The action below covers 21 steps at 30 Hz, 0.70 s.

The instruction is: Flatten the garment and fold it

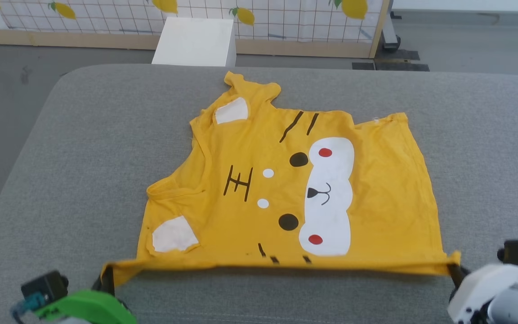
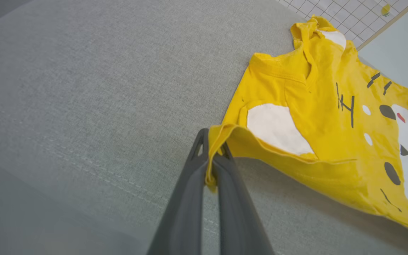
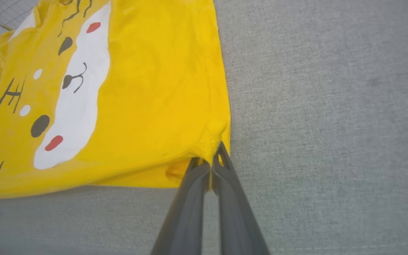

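Surface: a grey padded surface [image 1: 83, 148] with rounded far corners carries the work.
Garment: the garment [image 1: 376, 189] is laid print up across the middle of the pad and reaches toward its near edge. The collar is turned to the left side and the hem to the right.
Left gripper: the left gripper [image 1: 107, 274] [image 2: 213, 152] is closed tight on the near sleeve corner, with cloth pinched between the fingers.
Right gripper: the right gripper [image 1: 454, 270] [image 3: 211, 159] is likewise clamped on the near hem corner.
Near edge: the edge is drawn taut between the two grips and raised just off the pad, with a shadow cast beneath it.
Far side: the far sleeve [image 1: 250, 87] is bunched, and the collar area is creased.
Step in hand: a fold is judged to be under way, with the shirt stretched by its near edge.
Next move: carrying the near edge over onto the shirt would be called for so that the fold is made. The far sleeve is judged to need spreading.
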Tool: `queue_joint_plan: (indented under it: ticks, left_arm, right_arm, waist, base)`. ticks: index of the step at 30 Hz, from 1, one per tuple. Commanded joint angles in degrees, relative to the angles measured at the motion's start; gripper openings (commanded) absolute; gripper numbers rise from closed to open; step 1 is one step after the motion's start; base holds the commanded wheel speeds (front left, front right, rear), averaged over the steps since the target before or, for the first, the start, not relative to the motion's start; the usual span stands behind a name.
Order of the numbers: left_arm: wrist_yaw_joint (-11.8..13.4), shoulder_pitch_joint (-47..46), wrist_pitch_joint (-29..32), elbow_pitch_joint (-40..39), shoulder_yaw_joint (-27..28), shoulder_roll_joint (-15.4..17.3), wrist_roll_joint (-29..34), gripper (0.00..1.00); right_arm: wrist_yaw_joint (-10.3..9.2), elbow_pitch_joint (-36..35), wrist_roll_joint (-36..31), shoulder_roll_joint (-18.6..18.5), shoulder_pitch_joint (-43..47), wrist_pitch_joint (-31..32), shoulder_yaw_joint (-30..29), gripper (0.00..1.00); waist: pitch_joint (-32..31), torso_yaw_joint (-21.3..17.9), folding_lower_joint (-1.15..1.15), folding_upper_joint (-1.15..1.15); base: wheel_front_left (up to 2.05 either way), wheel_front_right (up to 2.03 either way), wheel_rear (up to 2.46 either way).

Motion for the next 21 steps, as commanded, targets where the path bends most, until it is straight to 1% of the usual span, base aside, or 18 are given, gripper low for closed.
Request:
queue_joint_plan:
  ticks: [1,5,8,11,17,21]
  left_arm:
    - [-0.1,-2.7,0.4,-0.7,0.0,1.2,0.7,0.0]
    - [-1.3,-9.3,3.2,-1.1,-1.7,3.0,1.9,0.0]
    - [-3.2,-15.3,5.3,0.6,-3.2,4.5,3.0,0.0]
    - [-5.0,-21.1,6.4,3.1,-4.1,5.4,3.6,0.0]
    - [-8.7,-32.1,7.2,10.2,-6.0,5.9,4.9,0.0]
    - [-10.6,-38.3,6.5,15.2,-7.3,5.1,5.8,0.0]
  right_arm:
    - [-0.08,-1.3,-0.9,-0.3,-2.2,0.6,0.3,0.0]
    - [-0.08,-3.4,-3.0,-0.3,-6.5,4.7,1.1,0.0]
    - [-0.08,-3.5,-4.7,-0.3,-10.9,8.7,0.7,0.0]
    - [-0.08,-2.5,-6.4,-0.3,-15.3,12.0,0.1,0.0]
    - [-0.08,1.6,-10.1,-0.3,-23.2,16.9,-0.8,0.0]
    - [-0.08,4.1,-11.5,-0.3,-27.2,18.4,-1.8,0.0]
  waist:
    - [0.4,-0.3,0.01,0.0]
    - [1.7,-0.7,0.01,0.0]
    - [4.2,-1.3,0.01,0.0]
    - [7.0,-1.8,0.01,0.0]
    - [13.4,-2.0,0.01,0.0]
    - [17.2,-1.5,0.01,0.0]
  base:
    - [0.0,0.0,0.0]
    - [0.0,0.0,0.0]
    - [0.0,0.0,0.0]
    - [0.0,0.0,0.0]
    - [0.0,0.0,0.0]
    - [0.0,0.0,0.0]
